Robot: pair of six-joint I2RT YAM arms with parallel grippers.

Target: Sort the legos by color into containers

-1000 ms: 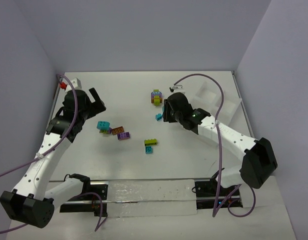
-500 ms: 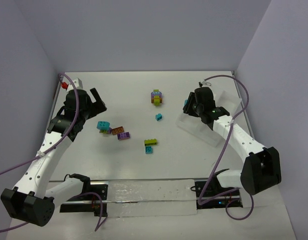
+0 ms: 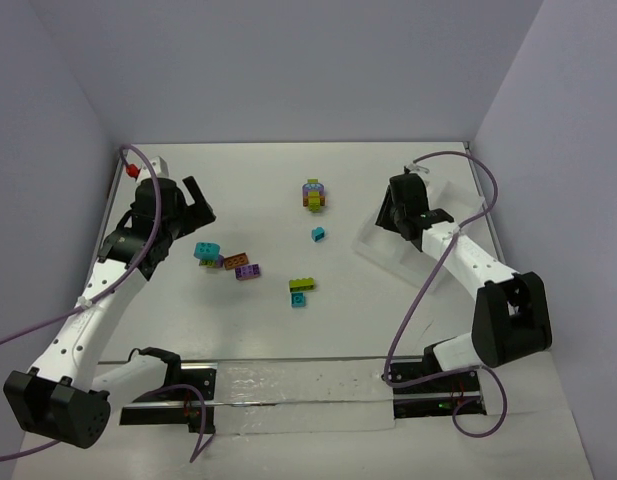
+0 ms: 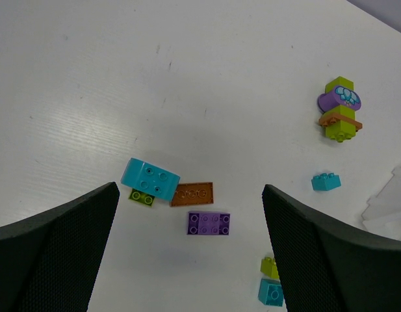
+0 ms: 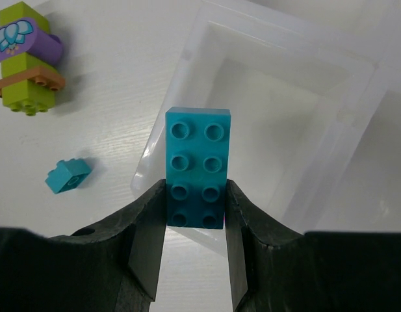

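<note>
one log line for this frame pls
right gripper: shut on cyan brick, over tray edge | left gripper: open, above loose bricks | cyan brick: not yet released

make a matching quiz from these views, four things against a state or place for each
1. cyan eight-stud brick
2. purple brick
3. multicoloured stack
4. left end effector

A. open, holding nothing
B. flat on the table beside an orange plate
C. gripped by the right end effector
D. lime, purple and orange layers

Pairs: 1-C; 2-B; 3-D; 4-A
</note>
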